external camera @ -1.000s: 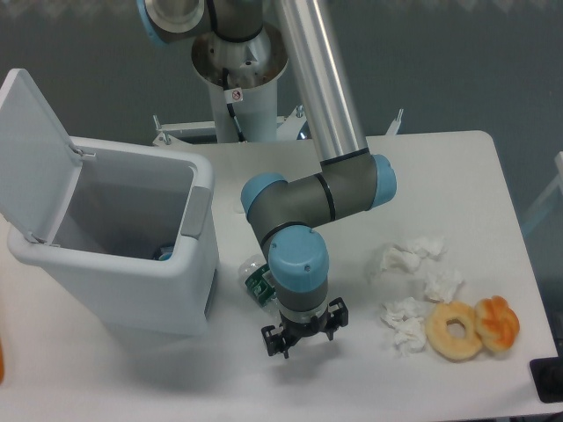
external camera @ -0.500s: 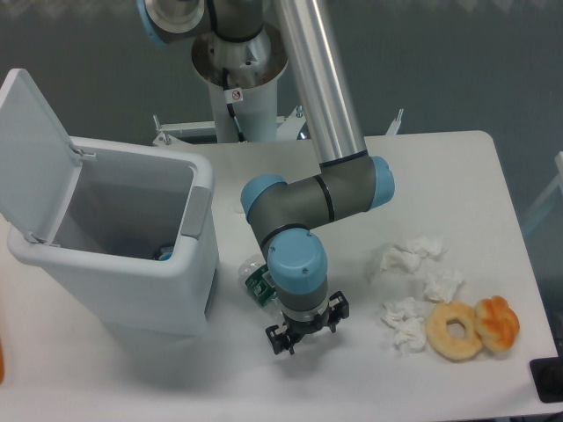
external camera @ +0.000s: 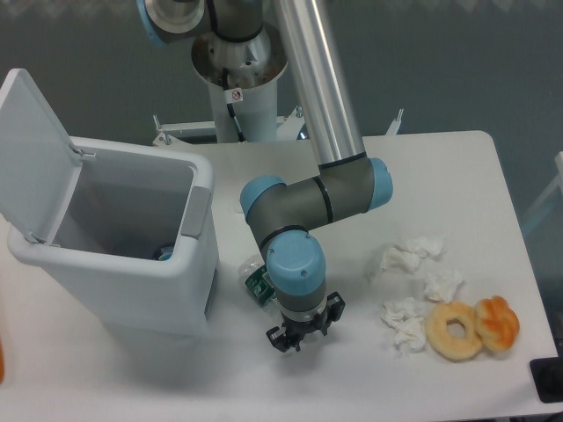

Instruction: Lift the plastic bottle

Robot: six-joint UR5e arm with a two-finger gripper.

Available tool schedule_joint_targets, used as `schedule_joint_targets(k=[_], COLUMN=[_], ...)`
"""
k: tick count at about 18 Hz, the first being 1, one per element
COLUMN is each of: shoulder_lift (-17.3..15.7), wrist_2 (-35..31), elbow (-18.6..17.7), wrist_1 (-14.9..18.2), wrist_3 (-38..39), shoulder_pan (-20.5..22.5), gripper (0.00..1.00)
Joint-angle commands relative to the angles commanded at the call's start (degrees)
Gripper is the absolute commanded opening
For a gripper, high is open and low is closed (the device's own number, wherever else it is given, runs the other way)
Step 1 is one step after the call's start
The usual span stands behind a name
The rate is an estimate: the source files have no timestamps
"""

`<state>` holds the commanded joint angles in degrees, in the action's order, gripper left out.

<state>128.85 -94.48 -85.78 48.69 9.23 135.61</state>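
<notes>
White bin (external camera: 189, 290) lid up, blue item inside, plastic bottle (external camera: 255, 280) beside it, tool (external camera: 303, 325) above table, grip state unclear.

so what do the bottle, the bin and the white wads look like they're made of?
Plastic bottle: clear thin plastic, see-through with glints, mostly hidden behind the arm. Bin: rigid white plastic, smooth matte walls, hinged lid. White wads: soft crumpled tissue or paper, by the irregular folds.

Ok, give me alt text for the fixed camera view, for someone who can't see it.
A robot arm's pincer hangs low over a white table, beside a clear plastic bottle lying mostly hidden behind the wrist. An open white bin stands to its left; tissue wads and a doughnut and a bread roll lie right.
</notes>
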Motion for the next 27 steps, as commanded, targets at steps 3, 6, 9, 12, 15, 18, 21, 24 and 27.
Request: schedule_joint_targets(k=[3,6,9,12,15,18,21,24,27], shoulder_lift=[-0.1,-0.1,-0.3,-0.6,-1.0,-1.9,-2.9,-2.7,-3.0], wrist_2=[0.0,0.2,0.3,0.3,0.7,4.1,5.3,6.7,8.5], elbow=[0.1,0.1,0.9,4.2,9.0,10.6,11.5,13.4,14.3], wrist_1=[0.0,0.0,0.0,-0.1,-0.2,-0.2,-0.3,-0.3,-0.3], wrist_3=[0.1,0.4,0.4,-0.3,-3.6,-14.1,-22.3,-32.0,-38.4], shoulder_pan=[0.0,0.1,0.3,0.7,2.5,4.4,5.8,6.5,7.4], gripper=[0.26,0.22,0.21,0.21,0.22,0.15,0.08,0.06,0.06])
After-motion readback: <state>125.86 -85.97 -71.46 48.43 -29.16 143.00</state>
